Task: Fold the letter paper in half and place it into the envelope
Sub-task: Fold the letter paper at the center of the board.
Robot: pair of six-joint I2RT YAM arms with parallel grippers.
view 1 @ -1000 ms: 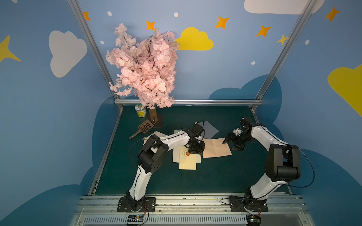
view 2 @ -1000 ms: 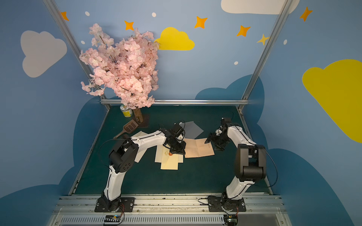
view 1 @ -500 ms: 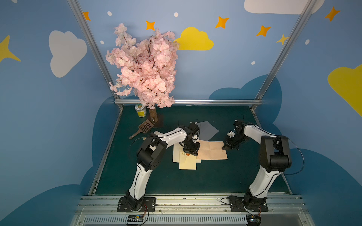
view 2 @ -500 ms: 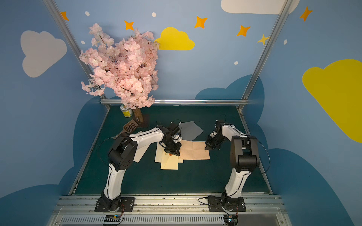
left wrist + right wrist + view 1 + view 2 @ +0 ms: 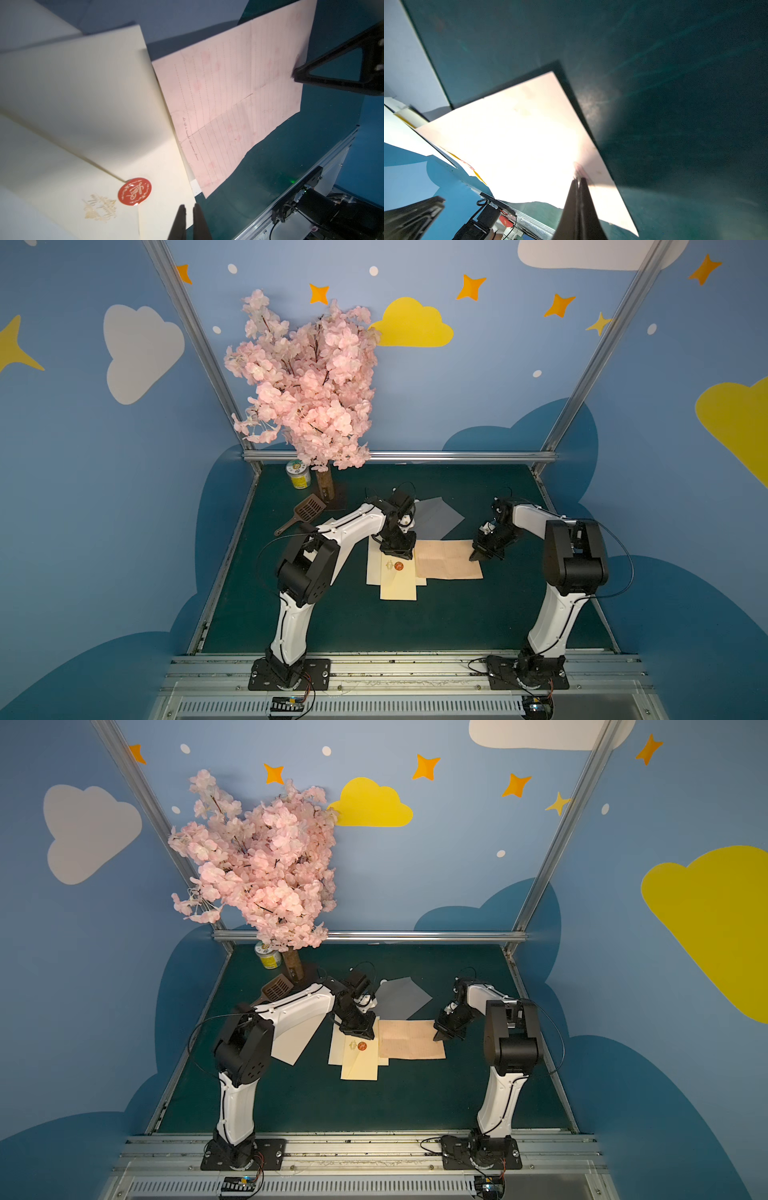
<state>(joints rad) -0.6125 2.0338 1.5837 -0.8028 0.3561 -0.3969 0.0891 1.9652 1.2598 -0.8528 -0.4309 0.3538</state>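
The pink lined letter paper (image 5: 449, 560) (image 5: 411, 1040) lies unfolded on the green table, creased down its middle. To its left lies the cream envelope (image 5: 397, 583) (image 5: 83, 93), sealed with a red sticker (image 5: 134, 191). My right gripper (image 5: 476, 556) (image 5: 578, 179) is shut at the paper's right edge and pinches the sheet (image 5: 529, 135), which lifts a little off the table there. My left gripper (image 5: 397, 549) (image 5: 188, 205) is shut with nothing in it. Its tips hover over the envelope's edge near the paper (image 5: 239, 93).
A grey sheet (image 5: 436, 514) lies behind the paper. White sheets (image 5: 373, 568) lie under the envelope, and another (image 5: 291, 1040) under the left arm. A blossom tree (image 5: 307, 393), a can (image 5: 298, 475) and a brown scoop (image 5: 309, 508) stand at the back left.
My right gripper moved left and down to the paper's right edge and closed from open. My left gripper shifted a little left over the envelope and stayed shut.
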